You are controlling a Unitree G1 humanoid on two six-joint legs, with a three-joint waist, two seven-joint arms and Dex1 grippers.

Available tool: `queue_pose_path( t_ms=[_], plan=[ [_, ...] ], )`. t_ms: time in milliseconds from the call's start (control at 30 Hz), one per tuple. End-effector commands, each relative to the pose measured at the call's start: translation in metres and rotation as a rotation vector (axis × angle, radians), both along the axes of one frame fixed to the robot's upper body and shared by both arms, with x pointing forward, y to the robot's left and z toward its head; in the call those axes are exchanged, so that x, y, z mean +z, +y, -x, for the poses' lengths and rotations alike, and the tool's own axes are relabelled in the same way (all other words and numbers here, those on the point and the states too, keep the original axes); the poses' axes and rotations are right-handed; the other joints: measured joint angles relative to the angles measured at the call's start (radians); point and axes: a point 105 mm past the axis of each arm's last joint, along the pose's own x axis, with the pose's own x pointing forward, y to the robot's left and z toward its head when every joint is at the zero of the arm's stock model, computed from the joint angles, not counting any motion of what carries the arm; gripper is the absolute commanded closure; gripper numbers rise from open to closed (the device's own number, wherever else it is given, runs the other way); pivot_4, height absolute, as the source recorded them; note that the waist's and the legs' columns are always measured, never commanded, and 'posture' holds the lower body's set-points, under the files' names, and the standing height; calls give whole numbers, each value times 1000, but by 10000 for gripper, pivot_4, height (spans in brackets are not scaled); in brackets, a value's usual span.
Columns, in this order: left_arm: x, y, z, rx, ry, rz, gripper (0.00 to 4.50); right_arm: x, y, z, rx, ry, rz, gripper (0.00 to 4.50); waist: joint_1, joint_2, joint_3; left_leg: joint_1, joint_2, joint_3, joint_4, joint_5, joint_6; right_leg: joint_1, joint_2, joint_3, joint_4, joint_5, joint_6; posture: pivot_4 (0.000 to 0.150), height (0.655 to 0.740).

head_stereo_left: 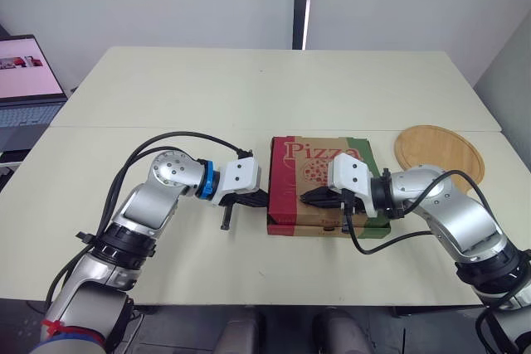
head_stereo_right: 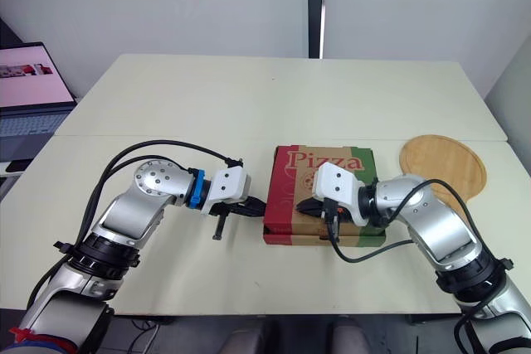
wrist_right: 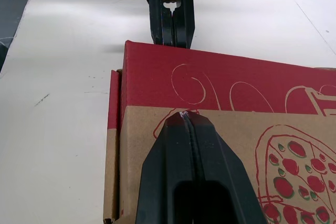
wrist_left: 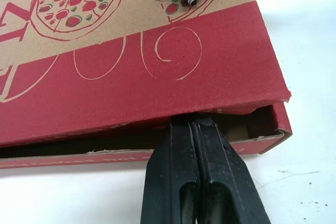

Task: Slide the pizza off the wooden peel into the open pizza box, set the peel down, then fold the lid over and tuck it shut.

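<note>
Nearly shut: pizza box [head_stereo_left: 286, 205], lid [wrist_left: 157, 77] down, gap at L edge.

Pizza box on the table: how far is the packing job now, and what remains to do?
Nearly done: the round wooden peel lies empty on the white table beside the red and brown cardboard pizza box, whose lid is folded over. In hand: the right gripper, shut, rests on the lid; the left gripper, shut, points into the side gap. Left: tucking that edge shut.
</note>
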Motion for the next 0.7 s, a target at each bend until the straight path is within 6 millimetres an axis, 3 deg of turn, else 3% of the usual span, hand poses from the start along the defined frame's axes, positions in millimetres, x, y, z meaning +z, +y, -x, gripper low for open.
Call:
queue_pose_path(
  t_ms=[33, 300, 433, 700],
  plan=[
    [19, 5, 1, 9, -39, 15, 45000, 3, 2, 4, 13, -30, 0, 44696, 0, 0, 0, 0, 0, 0, 0, 0, 0, 0, 0, 0, 0, 0, 0, 1500, 7281],
    [43, 30, 4, 99, -31, 27, 45000, -11, 0, 6, -3, -14, 21, 44696, -1, 0, 0, 0, 0, 0, 0, -1, 2, 0, 0, 0, 0, 0, 0, 1500, 7281],
    [46, 24, 8, 100, -28, 47, 45000, -21, 0, 6, -14, -11, 36, 44696, -1, 0, 0, 0, 0, 0, 0, -1, 2, 0, 0, 0, 0, 0, 0, 1500, 7281],
    [27, -1, 12, 68, 5, 94, 45000, -35, -2, 3, -53, -6, 60, 44696, 0, 0, 0, 1, 0, 0, 0, -1, 2, 0, 0, 0, 0, 0, 0, 1500, 7281]
  ],
)
